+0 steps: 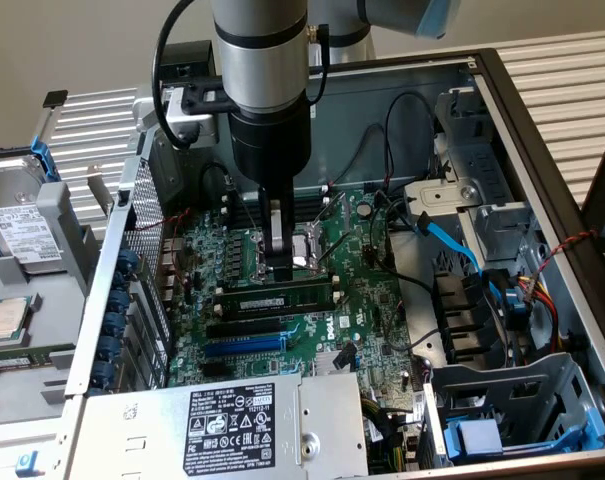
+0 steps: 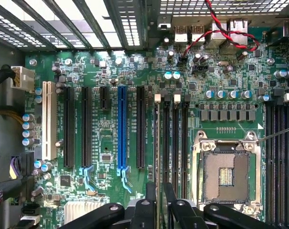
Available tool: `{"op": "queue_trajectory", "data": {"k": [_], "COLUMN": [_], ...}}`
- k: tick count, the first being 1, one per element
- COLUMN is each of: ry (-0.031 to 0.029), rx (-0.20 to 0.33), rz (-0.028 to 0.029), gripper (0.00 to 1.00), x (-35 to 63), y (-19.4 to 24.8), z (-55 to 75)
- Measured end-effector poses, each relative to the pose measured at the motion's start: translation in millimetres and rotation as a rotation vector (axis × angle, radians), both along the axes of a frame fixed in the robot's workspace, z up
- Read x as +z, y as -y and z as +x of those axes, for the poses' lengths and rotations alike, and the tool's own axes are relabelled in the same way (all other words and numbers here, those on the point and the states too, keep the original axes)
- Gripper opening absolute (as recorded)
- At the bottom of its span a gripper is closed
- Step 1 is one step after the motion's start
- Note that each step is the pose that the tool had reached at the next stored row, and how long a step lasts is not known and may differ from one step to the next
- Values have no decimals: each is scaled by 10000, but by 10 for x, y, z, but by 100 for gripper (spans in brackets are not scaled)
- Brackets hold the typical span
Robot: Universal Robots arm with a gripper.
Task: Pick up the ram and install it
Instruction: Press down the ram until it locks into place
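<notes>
The ram (image 1: 277, 300) is a long green stick with a white label. It stands on edge along the black memory slot nearest the expansion slots, on the motherboard (image 1: 372, 320). In the wrist view the ram (image 2: 156, 143) shows edge-on as a thin line running between my two black fingers. My gripper (image 1: 273, 275) comes straight down from above, with its fingers above the ram's top edge at about mid-length. The gripper (image 2: 159, 191) is open over the ram. The neighbouring memory slots (image 2: 175, 143) stand without sticks.
The open CPU socket (image 2: 226, 174) lies just beyond the memory slots. A blue expansion slot (image 2: 122, 129) and black ones lie on the other side. The power supply (image 1: 232, 420) sits at the case front, a blue cable (image 1: 452, 245) and drive cages on the exterior view's right, a hard drive (image 1: 27, 235) outside the case.
</notes>
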State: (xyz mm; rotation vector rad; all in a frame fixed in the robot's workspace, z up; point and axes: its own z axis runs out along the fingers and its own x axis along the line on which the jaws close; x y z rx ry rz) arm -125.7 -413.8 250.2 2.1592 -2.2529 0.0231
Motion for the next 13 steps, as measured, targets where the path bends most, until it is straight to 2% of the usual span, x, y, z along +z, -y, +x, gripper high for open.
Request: {"op": "queue_trajectory", "data": {"k": [1,8,13], "ry": [0,-6,-9], "rx": [0,-4,-4], "rz": [0,-3,-51], "gripper": [12,11,11], "x": [0,-8,-68], "y": [0,0,-18], "z": [0,-17,-42]}}
